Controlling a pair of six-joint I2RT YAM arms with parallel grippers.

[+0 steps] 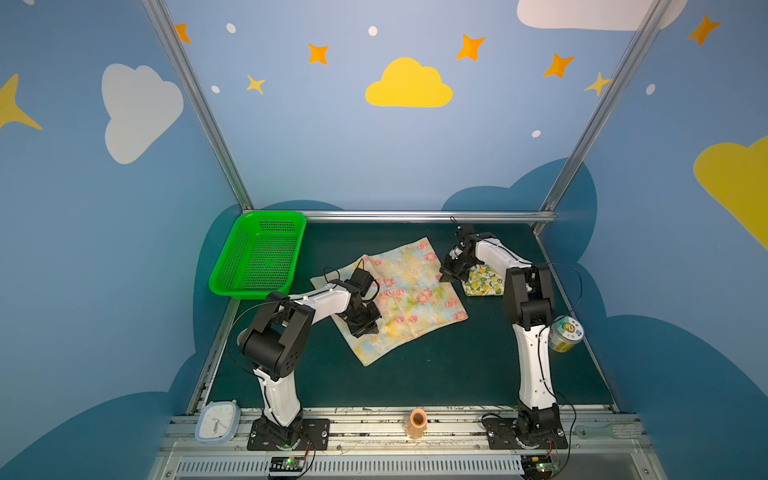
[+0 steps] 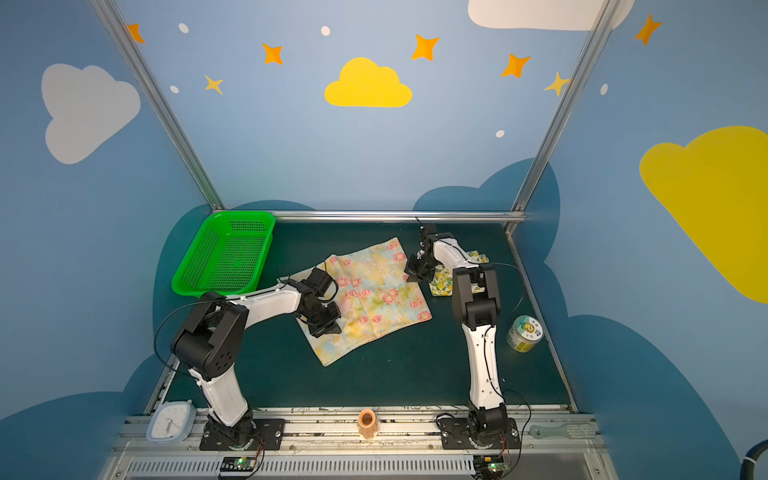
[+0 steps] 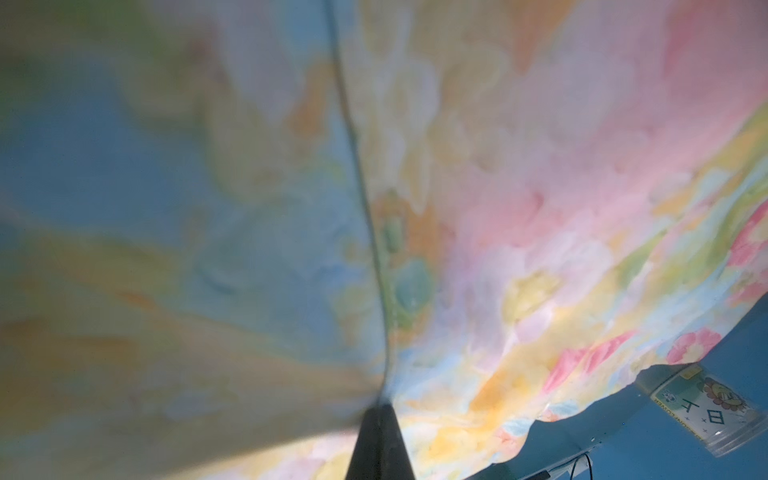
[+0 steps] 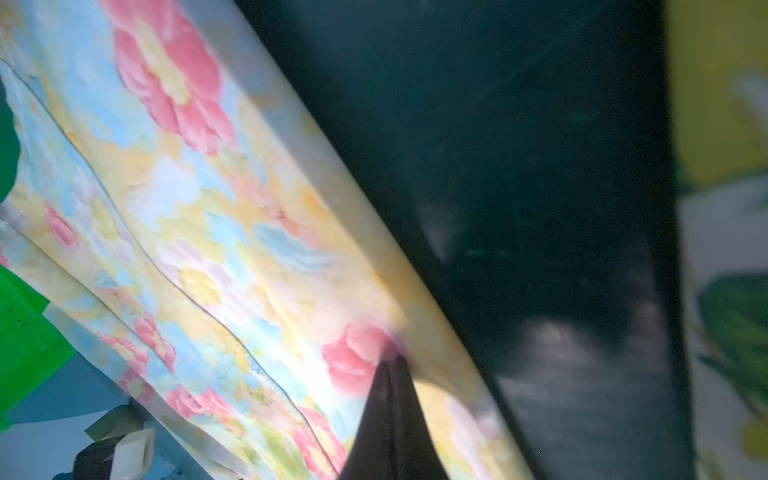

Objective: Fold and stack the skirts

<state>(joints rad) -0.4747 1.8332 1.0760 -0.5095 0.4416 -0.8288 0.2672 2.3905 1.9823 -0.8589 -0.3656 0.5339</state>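
The pale yellow skirt with pink flowers (image 1: pixel 411 291) (image 2: pixel 374 299) lies spread over the middle of the dark table. My left gripper (image 1: pixel 368 330) (image 2: pixel 328 330) is over its near-left part, jaws shut on a pinch of the cloth (image 3: pixel 540 208) at the tip (image 3: pixel 380 405). At the skirt's right edge my right gripper (image 1: pixel 445 277) (image 2: pixel 411 277) is also shut on the flowered cloth (image 4: pixel 187 208), by a pink flower (image 4: pixel 392 359). The lemon-print skirt (image 1: pixel 484 284) (image 2: pixel 441 284) (image 4: pixel 723 208) lies folded just right of it, partly hidden by the right arm.
A green perforated basket (image 1: pixel 274 214) (image 2: pixel 245 214) stands at the back left. A labelled can (image 1: pixel 565 332) (image 2: pixel 524 332) (image 3: pixel 706 411) lies near the right edge. On the front rail sit a pale blue clock (image 1: pixel 217 420) and an orange cup (image 1: pixel 417 422).
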